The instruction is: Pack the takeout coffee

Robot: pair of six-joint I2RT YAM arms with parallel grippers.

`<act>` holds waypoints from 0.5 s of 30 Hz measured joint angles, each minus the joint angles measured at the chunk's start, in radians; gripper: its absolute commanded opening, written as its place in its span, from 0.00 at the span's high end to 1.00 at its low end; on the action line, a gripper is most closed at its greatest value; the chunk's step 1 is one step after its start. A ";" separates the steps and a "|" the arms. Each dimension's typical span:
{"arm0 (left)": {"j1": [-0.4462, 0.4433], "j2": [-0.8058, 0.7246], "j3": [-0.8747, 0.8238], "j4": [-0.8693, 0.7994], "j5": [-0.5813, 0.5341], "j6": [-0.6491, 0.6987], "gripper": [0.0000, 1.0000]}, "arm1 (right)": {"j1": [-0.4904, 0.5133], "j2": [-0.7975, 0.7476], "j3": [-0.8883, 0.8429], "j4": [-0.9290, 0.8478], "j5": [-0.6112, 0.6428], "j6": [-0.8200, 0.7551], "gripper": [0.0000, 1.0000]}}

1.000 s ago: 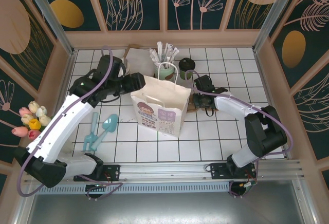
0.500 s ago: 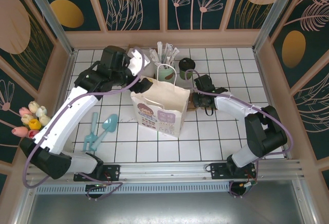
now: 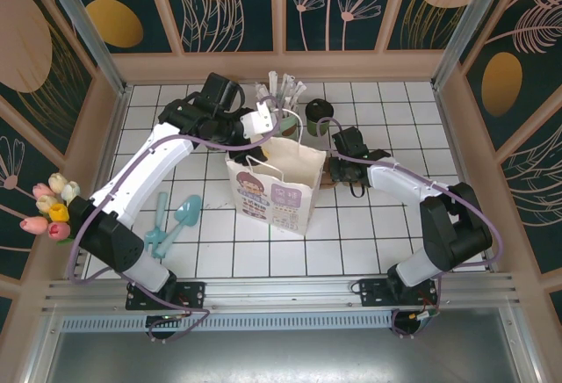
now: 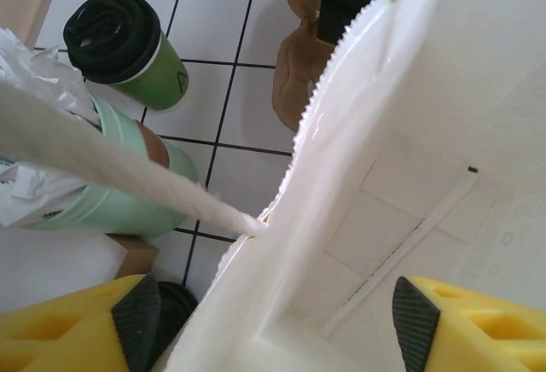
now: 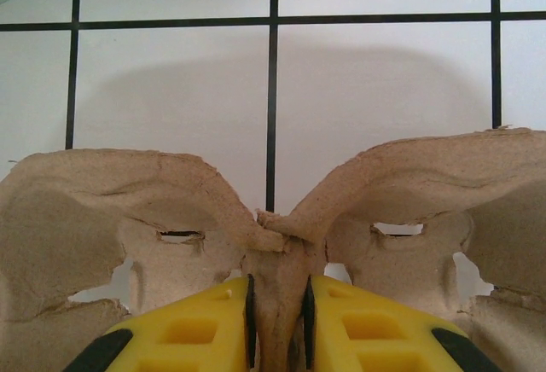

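Observation:
The takeout coffee point(image 3: 318, 116), a dark green cup with a black lid point(image 4: 113, 36), stands upright on the tiles behind the white paper bag point(image 3: 277, 183). My left gripper point(image 3: 269, 137) hangs over the bag's back left corner. It is open point(image 4: 277, 331), with one finger pad point(image 4: 136, 316) outside the bag's serrated rim point(image 4: 317, 99) and the other pad point(image 4: 415, 334) inside. It holds nothing. My right gripper point(image 3: 341, 169) is at the bag's right side, shut point(image 5: 277, 312) on the centre ridge of a brown pulp cup carrier point(image 5: 102, 210).
A pale green cup of white wrapped sticks point(image 3: 283, 118) stands left of the coffee, close to my left gripper. Brown paper point(image 3: 230, 98) lies at the back. Teal plastic cutlery point(image 3: 172, 221) lies on the left tiles, and tulips point(image 3: 51, 207) sit on the left wall ledge.
My left arm has swung from the bag's left side round to its back rim, and its jaws now straddle that rim. The right arm and the carrier have not moved.

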 measured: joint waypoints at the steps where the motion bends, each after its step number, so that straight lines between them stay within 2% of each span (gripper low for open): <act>1: 0.000 0.004 0.002 0.007 0.004 0.009 0.35 | 0.002 0.000 0.000 0.000 0.000 0.003 0.77; 2: 0.000 0.004 0.001 0.013 0.007 0.013 0.39 | 0.003 0.000 0.000 -0.001 0.000 0.006 0.77; 5: 0.000 0.004 -0.003 0.051 0.017 0.026 0.61 | 0.009 0.000 0.000 -0.004 0.000 0.011 0.77; 13: 0.007 -0.025 -0.080 0.160 -0.010 -0.015 0.91 | 0.024 -0.001 0.000 -0.018 0.000 0.011 0.77; 15: 0.007 -0.047 -0.104 0.180 -0.033 -0.045 0.94 | 0.024 -0.005 0.000 -0.021 0.000 0.013 0.77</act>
